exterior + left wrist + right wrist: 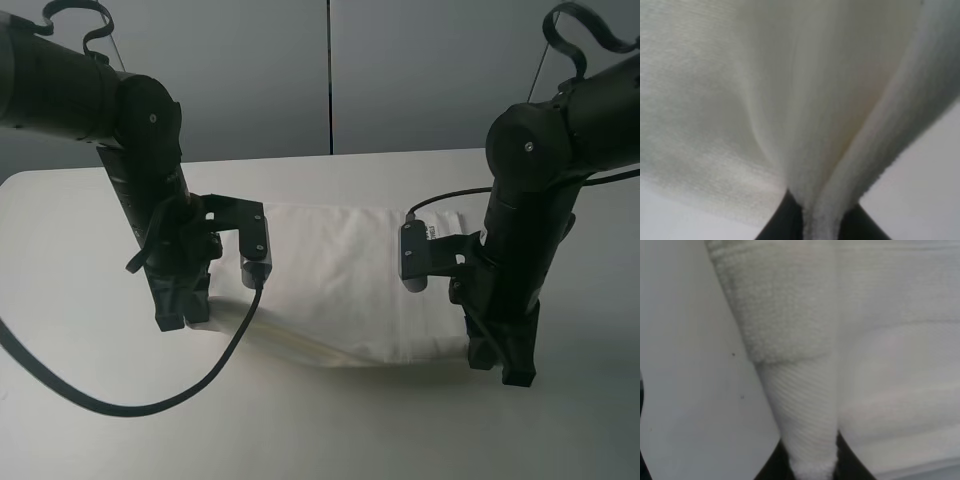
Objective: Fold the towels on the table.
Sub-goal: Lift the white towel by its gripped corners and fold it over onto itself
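Fingers (777, 227) of the left gripper (186, 318) are clenched on one near corner of the towel (330, 280). In the left wrist view the white cloth comes out from between the two dark tips as a pinched ridge, with the thick hem running off along one side. The right gripper (503, 368) is likewise clamped on the other near corner. Its wrist view shows a ribbed band (800, 405) of the cloth squeezed between the tips, with fluffier terry beyond it. Seen from the high camera, the towel lies mid-table (80, 420) between the two arms, with its far edge flat on the white surface. A small label (440, 230) with dark print sits at the far corner beside the right arm. The near edge hangs between the two grippers in a shallow sag. That strip is blurred, so it seems raised a little at the corners, but whether its middle touches the table cannot be told. Both grippers point down at the near side of the towel, well apart from each other. A black cable (150, 403) loops from the left arm across the table in front of the towel.
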